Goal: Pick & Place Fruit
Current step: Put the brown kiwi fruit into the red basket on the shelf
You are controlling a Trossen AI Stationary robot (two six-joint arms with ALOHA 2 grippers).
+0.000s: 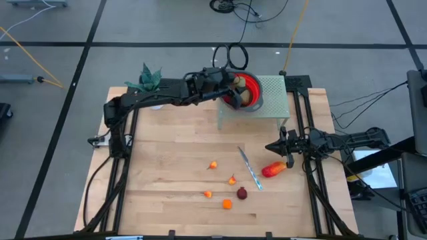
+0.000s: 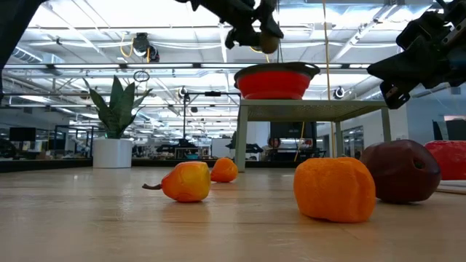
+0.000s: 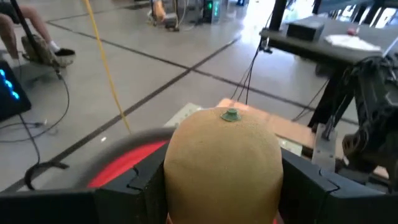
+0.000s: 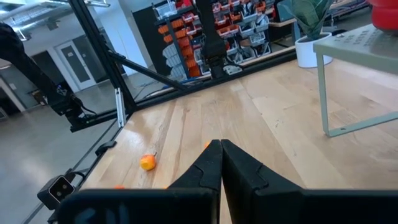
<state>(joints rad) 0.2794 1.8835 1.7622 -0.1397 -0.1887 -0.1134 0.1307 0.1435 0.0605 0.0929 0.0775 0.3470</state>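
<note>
My left gripper [image 1: 233, 85] is over the near-left rim of the red bowl [image 1: 251, 88], which stands on a small grey-green stand [image 1: 270, 100] at the far middle of the table. It holds an olive-brown oval fruit [image 3: 224, 149], seen above the bowl [image 2: 275, 80] in the low view. On the table lie a dark red ball [image 1: 241, 193], several small orange fruits [image 1: 227, 204] and an elongated red-orange piece [image 1: 273, 169]. My right gripper [image 1: 277, 147] waits shut at the table's right side, just beyond that piece. My left gripper pinches the oval fruit by its two opposite sides [image 3: 171, 177], one finger [image 3: 134, 183] on each. The fingers come nearly level from the table's left, tipped slightly down. The fruit's green stem end [image 3: 231, 114] points away from the gripper. The fruit hangs clear above the bowl.
A slim silver-blue knife [image 1: 249, 168] lies on the wood between the small fruits and the red-orange piece. A potted green plant [image 1: 148, 77] stands at the far left corner. The near left part of the tabletop [image 1: 160, 187] is bare wood.
</note>
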